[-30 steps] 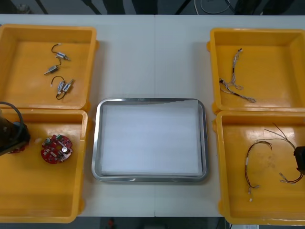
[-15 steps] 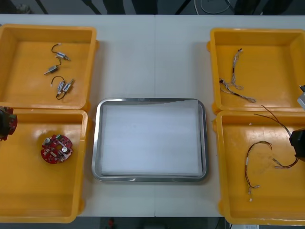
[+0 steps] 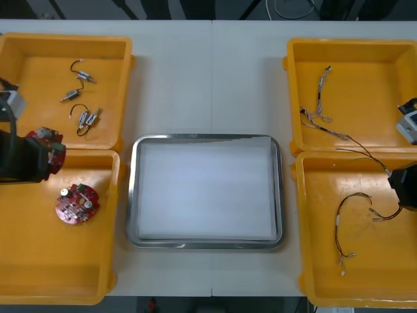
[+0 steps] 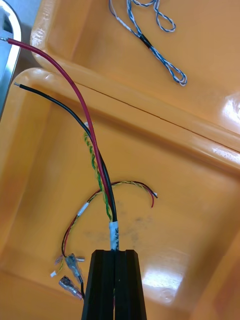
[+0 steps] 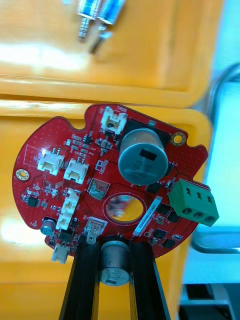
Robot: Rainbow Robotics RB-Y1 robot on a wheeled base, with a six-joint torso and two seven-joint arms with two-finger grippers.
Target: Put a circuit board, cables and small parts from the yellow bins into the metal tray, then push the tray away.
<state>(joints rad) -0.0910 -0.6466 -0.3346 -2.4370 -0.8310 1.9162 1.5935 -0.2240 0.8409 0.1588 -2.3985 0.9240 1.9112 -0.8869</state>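
Holding, left side: the left gripper (image 3: 36, 157) is at 9 o'clock from the tray (image 3: 131, 195). Its jaws are clamped on the edge of the held board (image 5: 100, 175), with a silver can on the board sitting between the fingers.
Held board, facing: round and red, it has its parts side turned to the wrist camera. Its green block (image 5: 194, 201) is on the tray's side. The board sticks out past the fingertips toward 3 o'clock, above the rim shared by the two left bins.
Holding, right side: the right gripper (image 4: 115, 252) is at 3 o'clock from the tray. Its jaws are almost together, pinched on the held wires (image 4: 100, 165) at a white label.
Held wires, long axis: they run from the gripper toward 10 o'clock in the front view. The red and black ends reach over the rim between the two right bins.
Tray: white inside with a shiny rim, in the middle of the table (image 3: 208, 65).
Far left bin (image 3: 32, 98), at 10 o'clock: four small metal parts (image 3: 82, 75).
Near left bin (image 3: 52, 261), at 8 o'clock: a loose board (image 3: 77, 203) lying flat, parts side up.
Far right bin (image 3: 371, 78), at 2 o'clock: blue and white wires (image 3: 320, 98), strung roughly from 12 to 5 o'clock.
Near right bin (image 3: 365, 274), at 4 o'clock: a dark loose cable (image 3: 339, 222) lying in a curve.
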